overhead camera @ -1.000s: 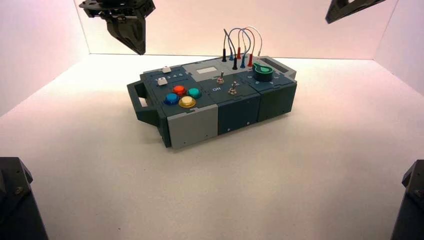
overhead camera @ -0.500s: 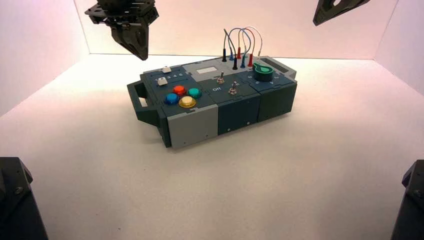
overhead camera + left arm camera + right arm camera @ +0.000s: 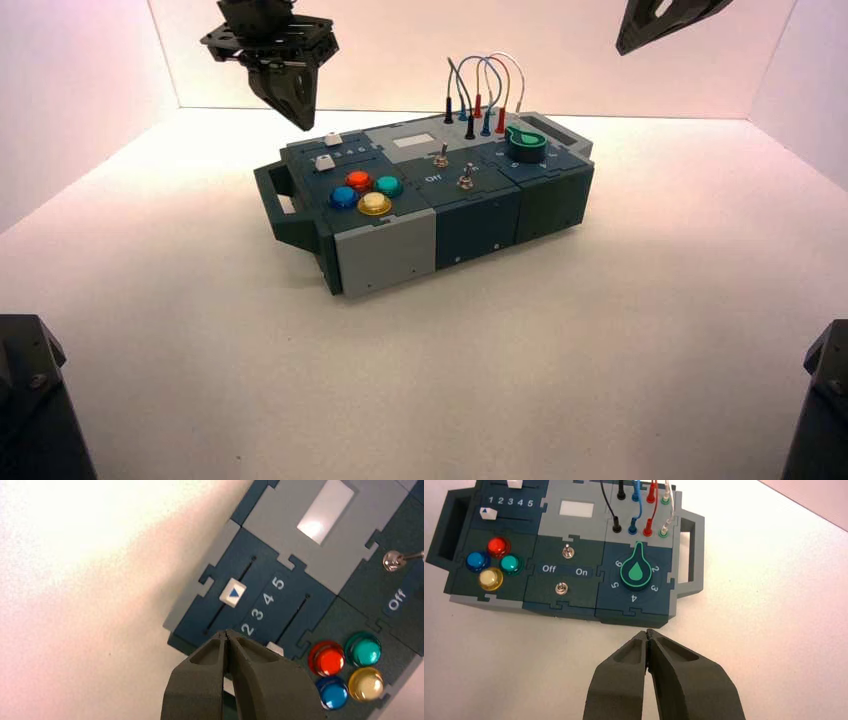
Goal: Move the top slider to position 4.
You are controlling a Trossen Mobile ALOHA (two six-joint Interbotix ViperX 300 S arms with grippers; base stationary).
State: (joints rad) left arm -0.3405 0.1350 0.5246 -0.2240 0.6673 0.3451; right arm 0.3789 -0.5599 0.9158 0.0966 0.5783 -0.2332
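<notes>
- Box: dark blue-grey & light grey panels, sits at an angle on the white table, a handle at each end.
- On it, L front: red, blue, green & yellow btns in a cluster.
- Middle: two metal toggle switches nr "Off"/"On" lettering; pale window behind.
- R side: green knob, pointer between its 6 & 2; black, blue, red & white wires arch up behind it, well apart from the sliders.
- Lower slider: white, at 1; partly hidden by L hand in left wrist view.
- Top slider: small white block, blue triangle on top, in a dark slot, L back of box; nr 3, short of the 4.
- L hand: closed, tips together, nothing gripped, above box's L back, nr top slider, apart from it.
- R hand: closed too, empty, up high on the R, clear of box.
</notes>
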